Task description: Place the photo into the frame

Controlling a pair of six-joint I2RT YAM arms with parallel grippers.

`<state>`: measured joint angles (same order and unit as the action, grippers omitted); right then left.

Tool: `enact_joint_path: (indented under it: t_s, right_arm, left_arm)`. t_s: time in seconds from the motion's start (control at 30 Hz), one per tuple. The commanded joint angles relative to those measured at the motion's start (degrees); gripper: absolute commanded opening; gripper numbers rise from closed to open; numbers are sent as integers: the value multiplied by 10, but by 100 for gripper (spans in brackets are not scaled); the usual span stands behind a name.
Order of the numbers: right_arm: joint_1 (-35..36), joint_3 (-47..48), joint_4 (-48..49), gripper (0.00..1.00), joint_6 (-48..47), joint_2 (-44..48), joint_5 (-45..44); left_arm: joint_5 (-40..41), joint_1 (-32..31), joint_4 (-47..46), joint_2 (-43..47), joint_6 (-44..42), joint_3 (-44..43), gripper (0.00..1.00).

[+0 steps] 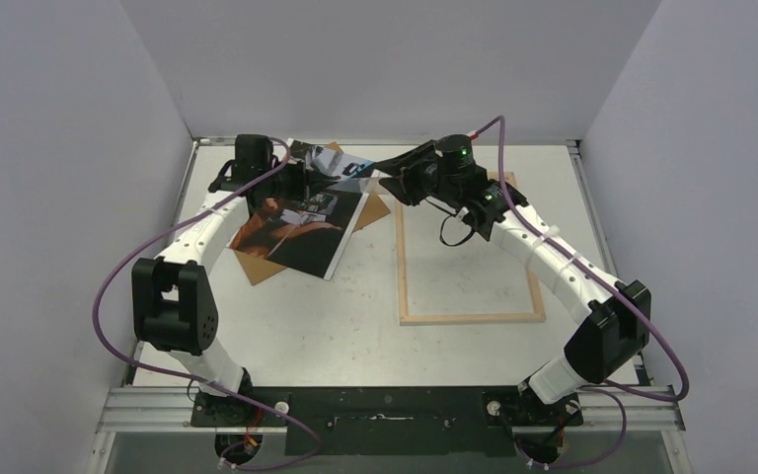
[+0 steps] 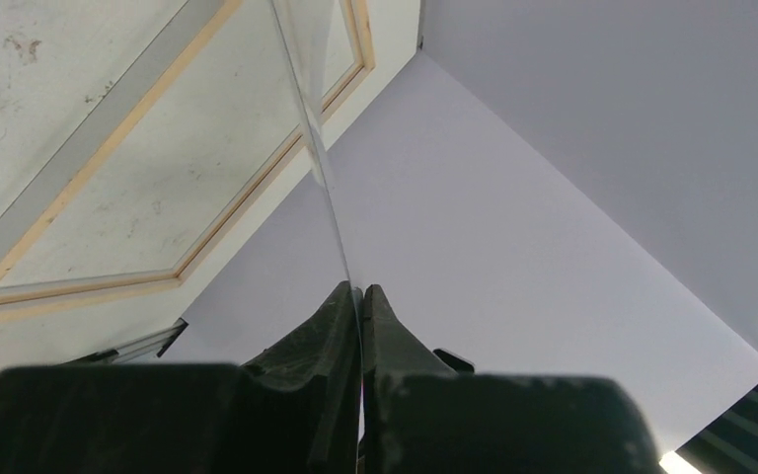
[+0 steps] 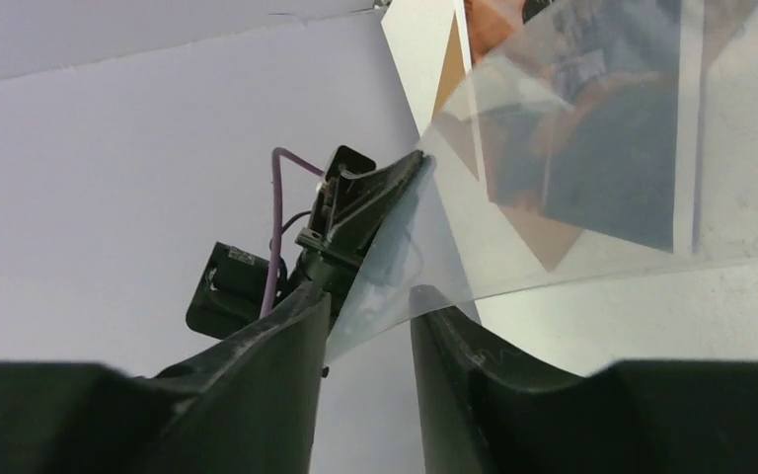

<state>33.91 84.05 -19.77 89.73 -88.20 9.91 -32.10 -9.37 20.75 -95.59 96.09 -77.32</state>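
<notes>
Pale wood rims the frame (image 1: 469, 318), which lies flat on the white surface (image 1: 355, 326) at about 3 o'clock from the middle of the overhead view, nothing inside its rim. The photo (image 1: 301, 232) lies at about 10 o'clock, face up and turned askew, resting on a brown hardboard sheet (image 1: 257, 265) whose corners stick out from under it. Above the photo's far end, toward 12 o'clock, a clear sheet (image 1: 355, 170) hangs in the air between the left hand (image 1: 316, 183) and the right hand (image 1: 383, 181). In the left wrist view the left hand (image 2: 360, 291) is clenched on the clear sheet (image 2: 331, 188), seen edge-on as a thin line running up toward 12 o'clock, with the frame (image 2: 79, 291) at 10 o'clock. In the right wrist view the right hand (image 3: 370, 306) is released, its fingers (image 3: 276, 336) apart with a corner of the clear sheet (image 3: 513, 227) lying in the gap; the left hand (image 3: 405, 173) pinches the sheet's far edge, and the photo (image 3: 602, 138) shows through it at 1 o'clock.
</notes>
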Motion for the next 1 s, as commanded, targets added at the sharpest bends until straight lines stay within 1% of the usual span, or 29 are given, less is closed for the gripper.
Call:
enact_joint_path:
  t_s: [0.0,0.07,0.17,0.27,0.33,0.37,0.43,0.47,0.53,0.6,0.63,0.67,0.73,0.8,0.87,0.97]
  right_arm:
    - [6,-24,43,45,2,48,12]
    - [6,-43,57,55,2,63,10]
    - [6,-68,95,66,-1,84,15]
    - [4,-70,137,72,-36,105,27]
    - [2,-58,164,75,-86,111,44]
    - [0,-45,170,76,-124,112,59]
    - [-3,-8,147,78,-219,108,95]
    - [-4,20,115,79,-287,104,113]
    - [6,84,-4,81,-439,95,123]
    - [25,112,-91,82,-572,93,90]
    - [36,117,-121,83,-647,94,54]
    - [49,116,-142,84,-693,97,21]
    - [74,104,-167,85,-767,99,-38]
    - [98,83,-171,85,-825,100,-83]
    - [112,61,-171,85,-869,95,-117]
    - [115,36,-178,85,-918,80,-142]
  left_arm:
    - [19,-5,-42,-2,-11,-40,0]
    - [14,-3,-50,-7,-10,-40,0]
    - [9,1,-61,-17,-10,-45,0]
    - [3,6,-58,-33,-18,-63,0]
    - [-2,10,-39,-42,-28,-79,0]
    - [-3,13,-31,-46,-34,-88,0]
    - [-5,15,-16,-52,-45,-102,0]
    - [-7,16,-6,-55,-51,-109,0]
    - [-7,16,11,-59,-59,-120,0]
    - [-9,16,22,-60,-62,-123,0]
    - [-12,16,23,-61,-61,-123,0]
    - [-13,17,23,-61,-58,-122,0]
    - [-17,16,23,-61,-55,-122,0]
    - [-19,17,23,-60,-53,-123,0]
    - [-21,20,25,-59,-52,-122,0]
    - [-23,23,27,-57,-51,-120,0]
